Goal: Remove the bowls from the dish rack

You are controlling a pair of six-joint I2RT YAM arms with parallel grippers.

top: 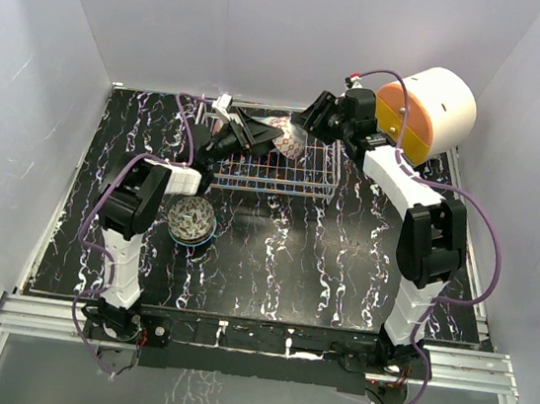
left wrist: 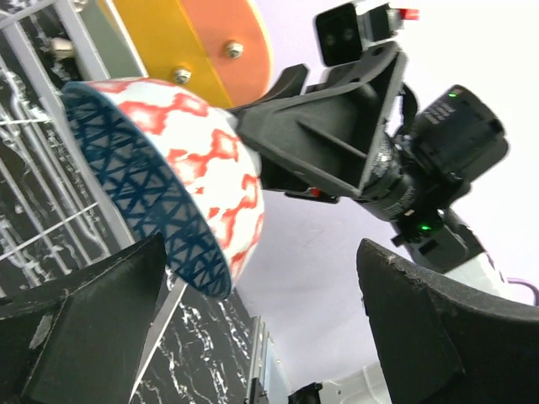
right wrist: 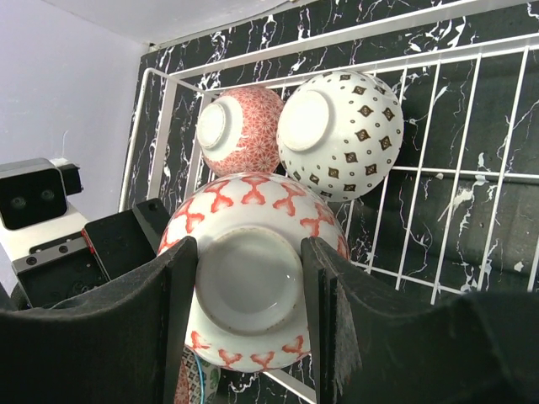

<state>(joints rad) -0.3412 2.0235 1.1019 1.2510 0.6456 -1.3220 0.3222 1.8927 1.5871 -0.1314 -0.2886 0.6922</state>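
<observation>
The right gripper [right wrist: 248, 252] is partly closed on the foot ring of a red-and-white bowl [right wrist: 253, 210], one finger pressed to each side of the ring, so the bowl hangs tipped on its side with its base toward that wrist. Its inside carries a dark blue lattice pattern, visible from the left wrist. From above, this bowl sits over the far part of the dish rack [top: 298, 178], which lies on the black marbled table [top: 342, 261] at about 12 o'clock from the table's centre; whether the bowl touches the wire I cannot tell. The left gripper [top: 256, 138] faces the bowl from 9 o'clock with its jaws spread wide and nothing held, one finger just beside the bowl's rim. Two more bowls lie in the rack, bases up and side by side: a pink patterned bowl [right wrist: 244, 130] and, at 3 o'clock from it, a white bowl with brown diamonds [right wrist: 345, 122]. A grey-green patterned bowl [top: 191, 220] stands on the table at about 8 o'clock from the rack. A white, orange and yellow drawer unit [top: 432, 109] stands at 2 o'clock.
</observation>
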